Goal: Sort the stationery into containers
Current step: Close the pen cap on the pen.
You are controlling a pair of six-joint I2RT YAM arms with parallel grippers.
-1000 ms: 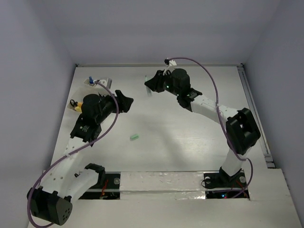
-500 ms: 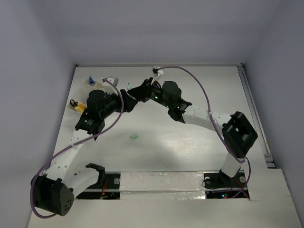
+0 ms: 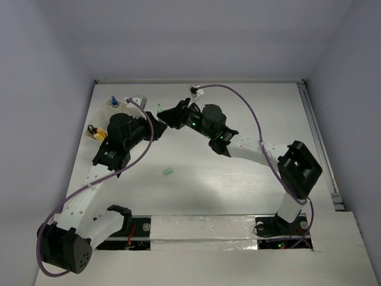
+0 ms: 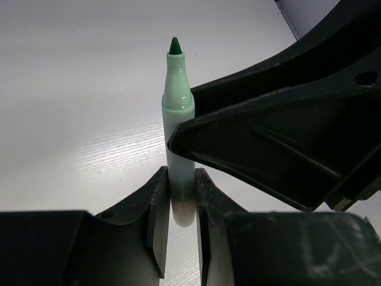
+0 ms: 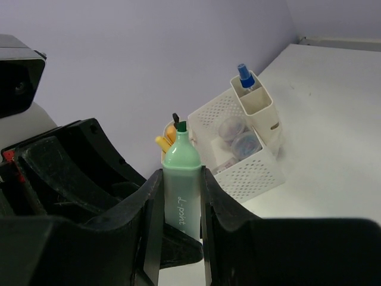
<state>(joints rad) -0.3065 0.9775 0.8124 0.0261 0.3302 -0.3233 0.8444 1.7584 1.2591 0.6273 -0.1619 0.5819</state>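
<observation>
Loose: green marker cap mid-desk (image 3: 238, 190), unsorted.
Marker: green marker (image 4: 177, 98) in the air, toward the desk's far-left corner.
Claws: left claw (image 4: 180, 182) and right claw (image 5: 181, 179) both clamped on it; looks like a handover.
Done: bin (image 5: 256, 173), far-left corner, holds blue-capped bottle (image 5: 243, 72) and jars (image 5: 235, 134).
Writing: "-point" on marker barrel, first letter unclear.

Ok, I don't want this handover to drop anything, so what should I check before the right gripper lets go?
1. Left gripper shut on green marker: ok, touching both sides.
2. Right gripper clamps the same marker: ok.
3. Left grip firm enough alone: cannot tell.
4. Container upright, in sight: ok.
5. Room in it for the marker: cannot tell.
</observation>
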